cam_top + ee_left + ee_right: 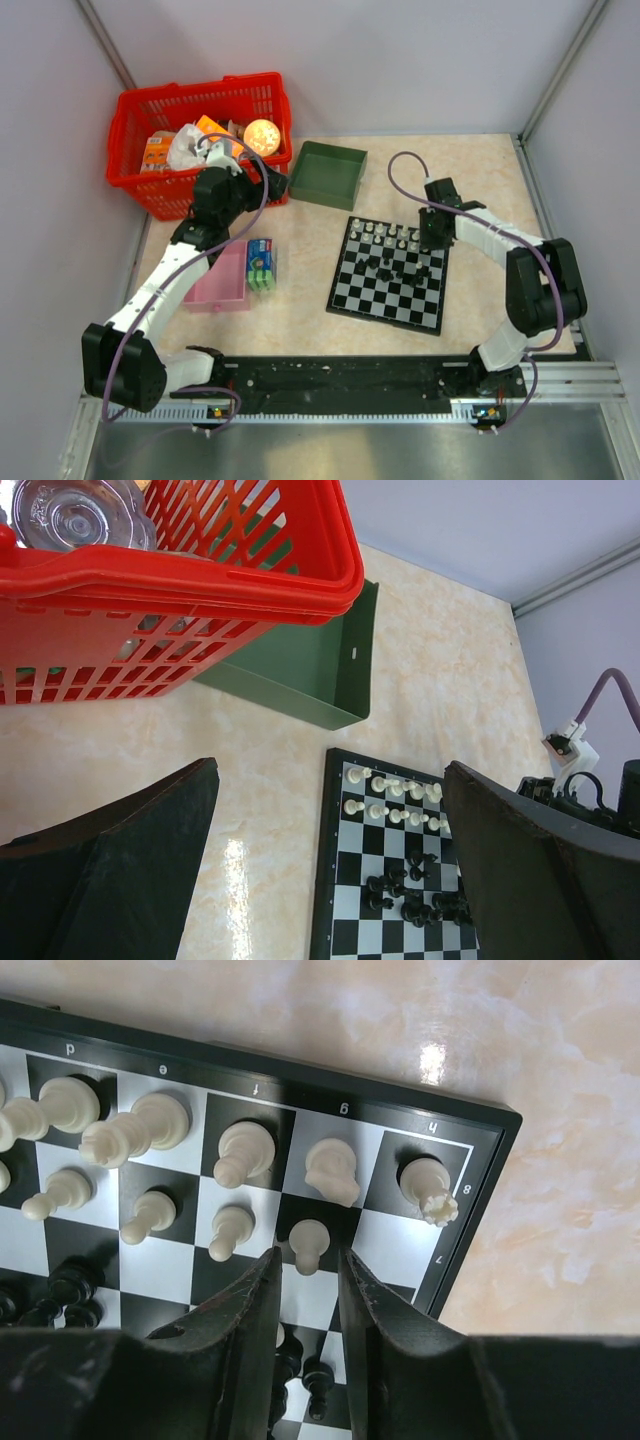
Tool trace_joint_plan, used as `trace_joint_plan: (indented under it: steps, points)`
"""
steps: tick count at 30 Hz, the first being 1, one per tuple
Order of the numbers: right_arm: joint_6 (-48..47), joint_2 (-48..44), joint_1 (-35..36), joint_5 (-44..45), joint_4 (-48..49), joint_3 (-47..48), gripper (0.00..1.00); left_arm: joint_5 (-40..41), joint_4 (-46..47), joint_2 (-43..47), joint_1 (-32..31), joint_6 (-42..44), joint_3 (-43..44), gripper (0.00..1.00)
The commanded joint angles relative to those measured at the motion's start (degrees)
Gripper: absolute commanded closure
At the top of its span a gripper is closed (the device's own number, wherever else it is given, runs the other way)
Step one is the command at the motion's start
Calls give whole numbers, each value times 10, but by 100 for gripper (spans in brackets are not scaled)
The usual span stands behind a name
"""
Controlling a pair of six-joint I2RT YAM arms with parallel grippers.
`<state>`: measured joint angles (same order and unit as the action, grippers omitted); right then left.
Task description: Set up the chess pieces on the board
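Two rows of white chess pieces (395, 238) line the far edge of the board (385, 300), while the black ones (415, 895) huddle unsorted at mid-board. We see the right gripper (308, 1257) low over a white pawn (309, 1234) near the corner, its fingers slightly apart and clamping nothing; we judge the pawn already placed. Our left gripper (330, 772) hangs wide apart beside the red basket (200, 580), clear of the work.

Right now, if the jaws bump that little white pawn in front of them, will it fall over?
Probably not. The white pawn is short over a wide base, so a sideways nudge would more likely slide it than tip it. Its round head suggests it could roll if tipped. It looks tiny, so probably light.
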<state>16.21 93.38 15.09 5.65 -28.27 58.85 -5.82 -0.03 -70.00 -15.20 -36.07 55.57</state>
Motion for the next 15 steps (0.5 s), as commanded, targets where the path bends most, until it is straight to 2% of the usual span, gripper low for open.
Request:
trace_joint_plan:
  steps: [1,7,15]
  points:
    - [-8,-49,-5,-7,-18,23,70,-9,29,13,4,-3,-6,1]
    - [-8,-108,-4,-40,-43,12,66,-11,33,12,3,-6,-7,1]
    - [-12,-98,13,-55,-53,-18,66,-21,41,8,3,-10,-10,1]
